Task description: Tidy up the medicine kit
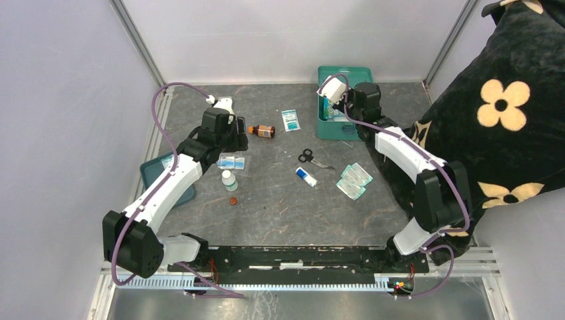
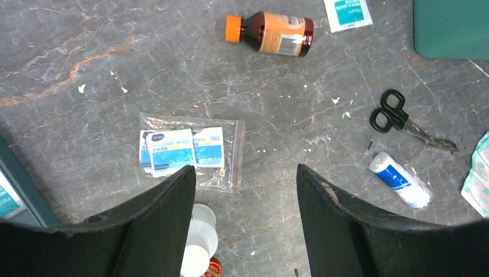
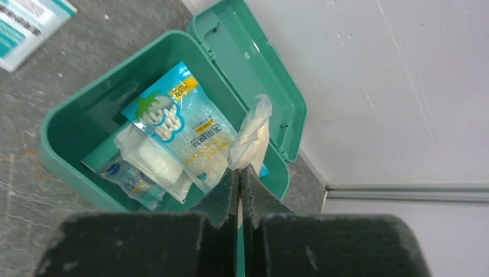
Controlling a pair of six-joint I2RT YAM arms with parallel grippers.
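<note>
The medicine kit [image 1: 356, 75] [image 3: 98, 107] is a teal box standing open at the back right, its lid tipped back. Inside lie a cotton swab pack [image 3: 184, 133] and a clear pack with a white pad [image 3: 153, 158]. My right gripper [image 3: 239, 168] [image 1: 331, 95] hangs over the box, shut on a thin white packet [image 3: 252, 135] that sticks up from the fingertips. My left gripper [image 2: 245, 170] [image 1: 232, 143] is open above the table with nothing between its fingers. A clear bag of alcohol wipes [image 2: 184, 151] lies just ahead of it and a white bottle [image 2: 199, 236] under its left finger.
On the table lie a brown bottle [image 2: 271, 33], a teal sachet [image 2: 347, 12], black scissors [image 2: 398, 118], a white-and-blue tube [image 2: 399, 179], teal packets [image 1: 354, 180] and a small red cap [image 1: 233, 200]. A shallow teal tray [image 1: 166, 177] sits at the left. Black floral cloth [image 1: 506, 107] fills the right.
</note>
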